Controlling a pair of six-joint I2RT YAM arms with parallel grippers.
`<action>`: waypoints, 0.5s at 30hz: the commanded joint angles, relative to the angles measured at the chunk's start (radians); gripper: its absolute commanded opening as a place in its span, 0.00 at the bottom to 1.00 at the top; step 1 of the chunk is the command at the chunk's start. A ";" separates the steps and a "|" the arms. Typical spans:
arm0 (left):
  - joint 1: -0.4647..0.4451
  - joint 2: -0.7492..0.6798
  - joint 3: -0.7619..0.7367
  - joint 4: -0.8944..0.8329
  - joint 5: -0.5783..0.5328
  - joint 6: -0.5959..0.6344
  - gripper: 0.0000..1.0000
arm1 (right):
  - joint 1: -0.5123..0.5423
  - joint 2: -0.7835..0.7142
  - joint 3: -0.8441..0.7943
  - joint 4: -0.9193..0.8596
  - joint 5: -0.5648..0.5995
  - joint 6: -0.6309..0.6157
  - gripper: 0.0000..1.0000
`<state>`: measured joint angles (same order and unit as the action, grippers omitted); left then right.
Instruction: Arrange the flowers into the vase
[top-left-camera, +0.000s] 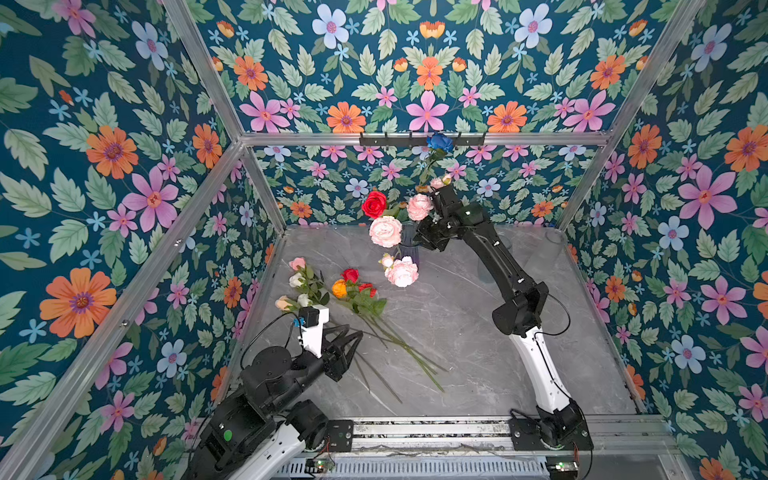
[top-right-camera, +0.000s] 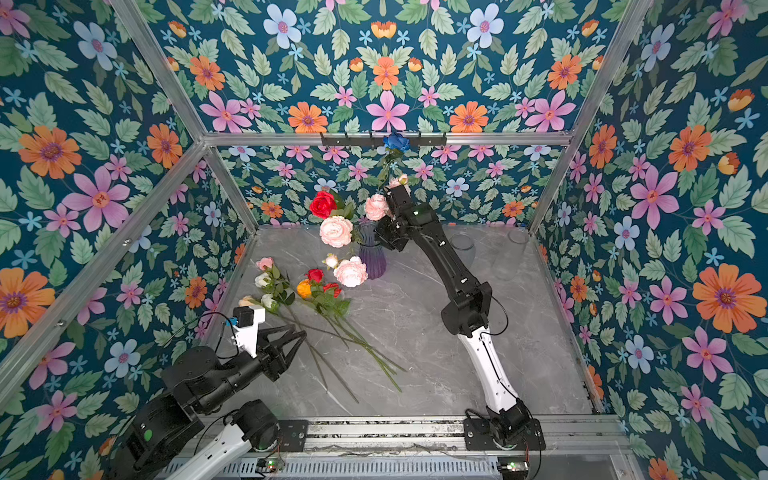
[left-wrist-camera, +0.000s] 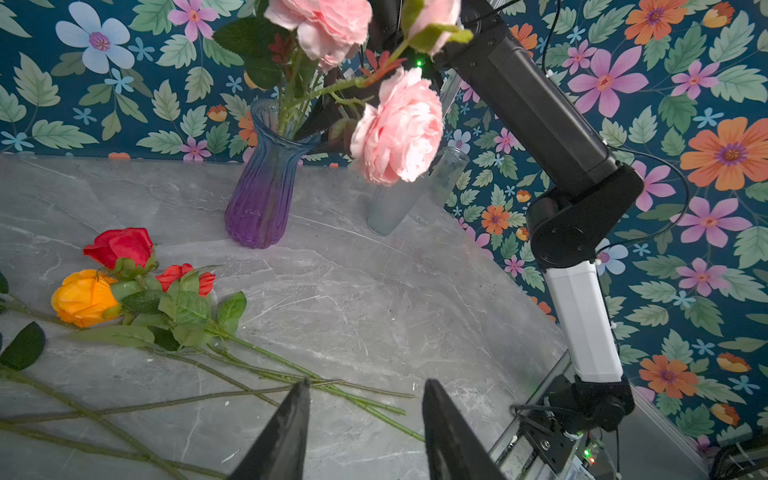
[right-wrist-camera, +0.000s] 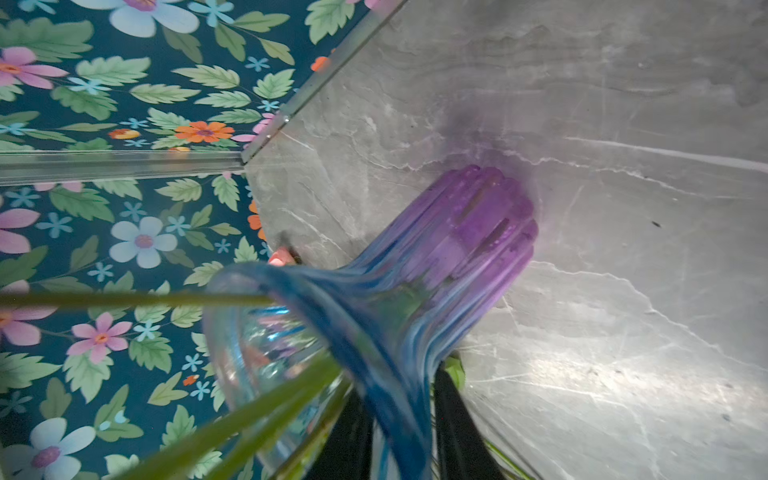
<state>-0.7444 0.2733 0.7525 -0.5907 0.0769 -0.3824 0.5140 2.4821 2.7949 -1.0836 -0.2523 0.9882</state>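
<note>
Counter (top-left-camera: 457, 332): loose flowers (top-left-camera: 353, 291) lie left of centre, stems toward the left gripper (left-wrist-camera: 366, 384), whose fingers stand apart and empty above them. Vase (top-right-camera: 372, 259), upright at the back, holds pink roses and a red rose; a blue rose (top-left-camera: 440, 142) rises above it. Clear glass (left-wrist-camera: 388, 208) beside it: empty. Right gripper (right-wrist-camera: 399, 415) is at the vase lip, fingers slightly apart. Advice: release fully, lift straight up, avoid tipping the vase.
</note>
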 joint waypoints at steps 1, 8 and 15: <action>0.005 0.001 0.000 0.034 0.010 0.019 0.47 | 0.001 -0.005 0.004 0.042 -0.010 0.000 0.29; 0.009 0.000 0.001 0.034 0.015 0.021 0.47 | -0.004 -0.015 0.004 0.060 -0.024 0.004 0.30; 0.020 0.003 -0.001 0.035 0.015 0.022 0.47 | -0.002 -0.060 0.000 0.038 -0.025 -0.023 0.41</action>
<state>-0.7300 0.2733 0.7521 -0.5907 0.0841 -0.3679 0.5110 2.4584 2.7941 -1.0489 -0.2737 0.9920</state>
